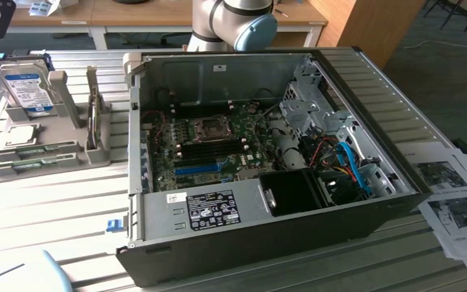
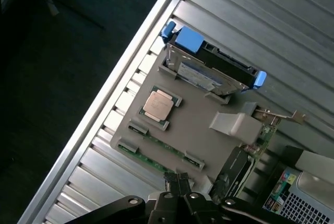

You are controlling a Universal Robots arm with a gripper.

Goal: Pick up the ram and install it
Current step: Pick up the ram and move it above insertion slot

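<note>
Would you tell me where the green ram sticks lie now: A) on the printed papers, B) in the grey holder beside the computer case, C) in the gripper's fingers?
B: the ram sticks stand on edge in the grey holder to the exterior view's left of the computer case.

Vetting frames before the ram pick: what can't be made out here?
Ram: wrist view, one end hidden by the gripper.
Black memory slots: exterior view, latches too small to tell.
Arm: cut off by the exterior view's top edge.
Papers: cut off by the exterior view's right edge.
</note>
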